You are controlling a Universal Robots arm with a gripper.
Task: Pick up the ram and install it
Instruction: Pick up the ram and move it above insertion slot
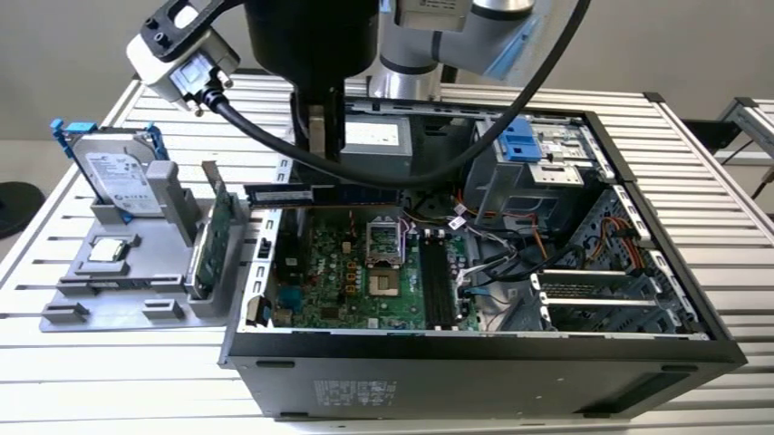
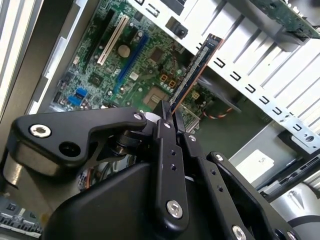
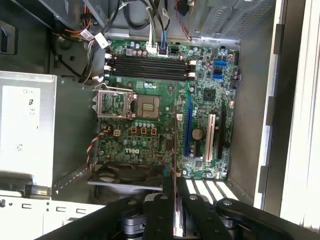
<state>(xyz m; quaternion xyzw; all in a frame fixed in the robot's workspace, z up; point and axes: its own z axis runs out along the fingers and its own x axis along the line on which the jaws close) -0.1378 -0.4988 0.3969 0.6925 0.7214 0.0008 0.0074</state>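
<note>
On the exterior view's left, a grey plastic holder tray [image 1: 127,294] carries a silver hard drive [image 1: 121,177] upright on the white slatted metal desk [image 1: 121,390]. Beside it hangs the black gripper [image 1: 317,177], jaws clamped on the thin dark ram [image 1: 278,193], held level above the open black computer case [image 1: 484,362]. By my judgement, pickup is done and install is not. Seating calls for lining the stick with the black memory slots [image 1: 436,281]. A plain pale wall stands behind.

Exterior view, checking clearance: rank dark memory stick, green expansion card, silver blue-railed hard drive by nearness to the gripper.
1. Dark memory stick: held in the gripper.
2. Green expansion card: exterior view's left, upright.
3. Silver blue-railed hard drive: farther left.
</note>
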